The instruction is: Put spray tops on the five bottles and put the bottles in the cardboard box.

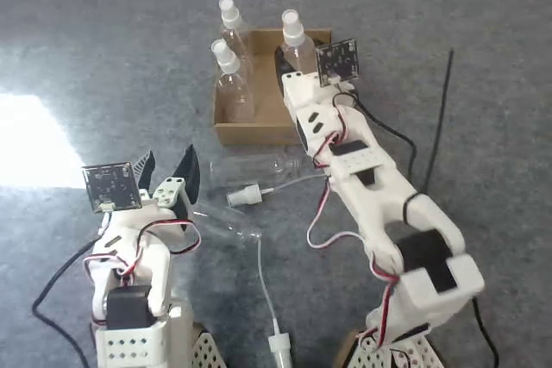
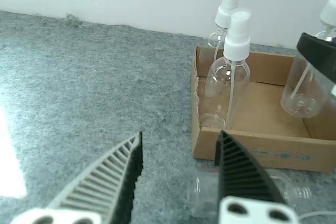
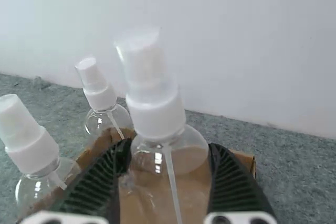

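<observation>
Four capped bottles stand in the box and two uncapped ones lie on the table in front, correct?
No: three capped bottles, not four, stand in the cardboard box, as the high view shows. Two uncapped bottles lie on the table in front.

Brown box point(image 1: 254, 133) — white spray tops point(image 1: 291, 27).

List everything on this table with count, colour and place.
Clear plastic bottles with white spray tops: three, upright in the box.
Brown cardboard box: one, far middle of the table.
Clear uncapped plastic bottles: two, lying before the box.
Loose white spray tops: two, one beside the lying bottles, one at the near edge.
Grey felt table: one, under everything.
Left tool: one, black, open, above the felt.
Right tool: one, black, shut on one capped bottle.
</observation>
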Controlling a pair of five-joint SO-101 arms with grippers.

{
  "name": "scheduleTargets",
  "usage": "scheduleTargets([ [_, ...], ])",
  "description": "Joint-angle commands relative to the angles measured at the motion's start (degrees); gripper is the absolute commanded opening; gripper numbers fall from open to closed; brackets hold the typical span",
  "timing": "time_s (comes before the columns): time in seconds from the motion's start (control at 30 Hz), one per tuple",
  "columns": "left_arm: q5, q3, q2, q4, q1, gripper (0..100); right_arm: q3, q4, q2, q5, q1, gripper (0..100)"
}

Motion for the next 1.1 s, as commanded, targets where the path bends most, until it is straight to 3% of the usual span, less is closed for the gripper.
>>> scheduleTargets([
  [0.0, -0.62, -0.48, -0.53, -1.41, -0.44, 21, -9.67, -1.54, 4.09, -0.53, 0.48, 5.2],
  [0.1, -0.62, -0.48, -0.53, -1.32, -0.44, 21, -14.24, -1.54, 8.66, -0.79, 0.31, 5.2],
  [0.3, -0.62, -0.48, -0.53, -1.23, -0.44, 21, -23.03, -1.54, 16.48, -8.70, 0.57, 5.2],
  [0.73, -0.62, -0.48, -0.53, -1.23, -0.44, 21, -36.40, -1.98, 30.11, -8.97, 0.40, 5.2],
  [1.07, -0.62, -0.48, -0.53, -1.23, -0.44, 21, -38.42, -10.42, 37.23, -8.70, 0.22, 5.2],
])
